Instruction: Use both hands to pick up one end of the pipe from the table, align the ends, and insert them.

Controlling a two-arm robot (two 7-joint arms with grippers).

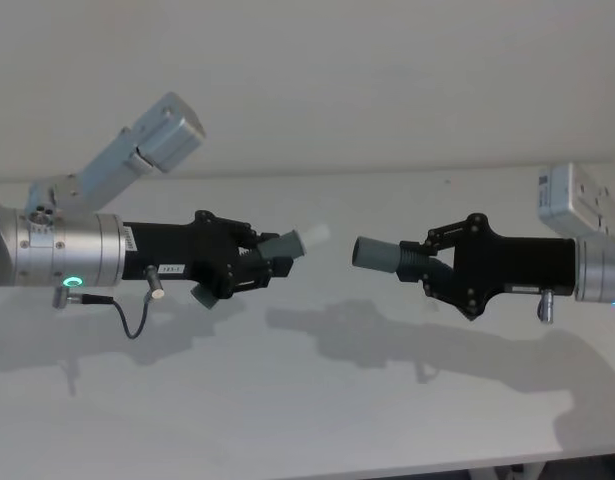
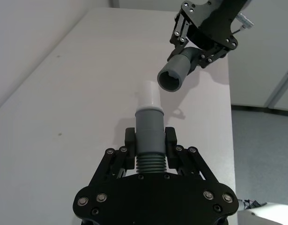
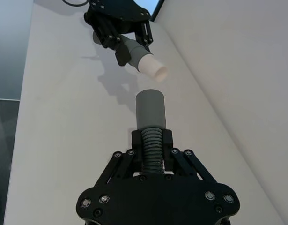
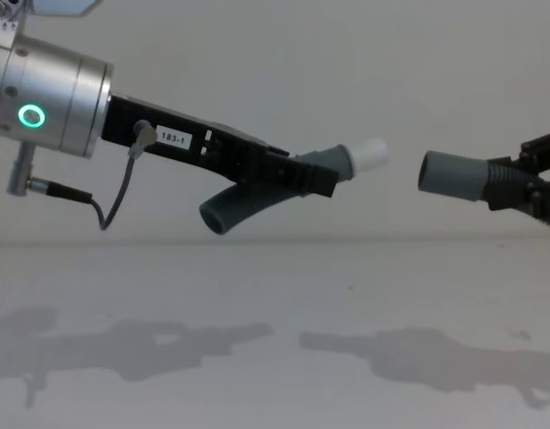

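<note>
A white label on the left gripper reads "183-1".

Plug tip left, open collar right, facing, near but apart, above table.

The left gripper looks like matt black plastic or coated metal, studded with small shiny screw heads, and it sits on a brushed silver metal wrist with a satin sheen. Clamped between its fingers, the left pipe piece is dull dark-grey plastic or rubber: ribbed just behind the fingertips, then a smooth cuff, ending in a smooth white plug tip with a faint gloss. The right gripper has the same matt black finish; its pipe piece is ribbed at the fingers and ends in a smooth matt grey collar. Below both grippers, the table is matt, pale and smooth.
</note>
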